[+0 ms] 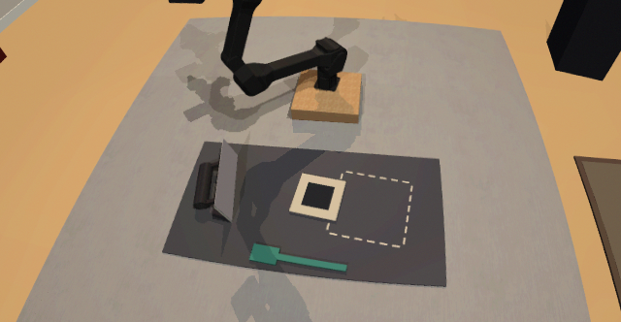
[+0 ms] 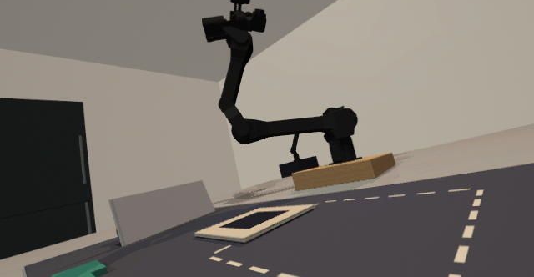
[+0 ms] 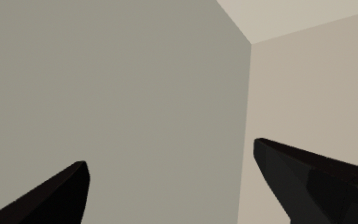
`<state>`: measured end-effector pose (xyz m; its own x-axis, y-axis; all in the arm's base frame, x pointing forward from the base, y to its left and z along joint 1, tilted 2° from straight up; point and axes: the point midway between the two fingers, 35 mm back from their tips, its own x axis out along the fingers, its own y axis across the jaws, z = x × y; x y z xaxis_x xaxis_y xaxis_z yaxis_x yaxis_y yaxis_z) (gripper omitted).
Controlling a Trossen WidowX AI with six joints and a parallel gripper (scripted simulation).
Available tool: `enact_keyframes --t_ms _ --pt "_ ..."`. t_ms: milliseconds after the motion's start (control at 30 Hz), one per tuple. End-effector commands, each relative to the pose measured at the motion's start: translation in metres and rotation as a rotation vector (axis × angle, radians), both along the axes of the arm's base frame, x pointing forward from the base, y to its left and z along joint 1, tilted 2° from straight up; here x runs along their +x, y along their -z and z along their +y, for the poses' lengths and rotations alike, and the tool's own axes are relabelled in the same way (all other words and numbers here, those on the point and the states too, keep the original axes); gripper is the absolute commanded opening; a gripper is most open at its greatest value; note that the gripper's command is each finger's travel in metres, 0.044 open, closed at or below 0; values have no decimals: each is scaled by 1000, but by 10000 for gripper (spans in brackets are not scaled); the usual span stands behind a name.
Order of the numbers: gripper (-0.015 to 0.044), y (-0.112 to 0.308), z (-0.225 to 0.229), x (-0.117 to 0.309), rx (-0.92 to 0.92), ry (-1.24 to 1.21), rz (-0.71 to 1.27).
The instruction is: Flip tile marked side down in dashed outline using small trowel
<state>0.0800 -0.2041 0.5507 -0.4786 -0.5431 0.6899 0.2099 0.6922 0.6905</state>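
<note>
The tile [image 1: 317, 196] [image 2: 254, 219] lies flat on the dark mat [image 1: 422, 264], cream with a dark square facing up. It is mostly left of the dashed outline [image 1: 397, 246] [image 2: 461, 254] and covers part of its left line. The small green trowel [image 1: 264, 254] [image 2: 83, 269] lies flat near the mat's front edge, blade to the left, handle to the right. My gripper [image 3: 173, 158] is open and empty, its fingertips wide apart in the wrist view. The arm holds it high above the table, far from trowel and tile, facing the walls.
A grey plate [image 1: 226, 181] [image 2: 163, 212] with a dark handle [image 1: 203, 185] stands on edge at the mat's left side. The arm's wooden base block [image 1: 326, 106] [image 2: 334, 178] is behind the mat. Dark boxes show at the top of the top view.
</note>
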Motion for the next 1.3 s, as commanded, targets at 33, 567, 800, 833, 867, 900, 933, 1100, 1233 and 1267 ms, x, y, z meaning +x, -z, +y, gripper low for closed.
enact_keyframes --t_ms 33,567,800,833,867,900,933,1100,1233,1267 --pt "348 -1 1 -3 -14 0 -8" --pt "100 -27 56 -86 -393 24 -206" --pt "100 -35 85 -115 -566 31 -262" --pt "100 -36 90 -119 -591 31 -268" --pt "100 -37 94 -122 -617 32 -273" --pt "100 -38 99 -126 -643 32 -278" --pt "100 -38 104 -129 -668 32 -282" --pt "100 -36 130 -143 -804 26 -288" --pt "100 -37 152 -153 -912 26 -288" --pt "100 -37 158 -155 -939 27 -287"
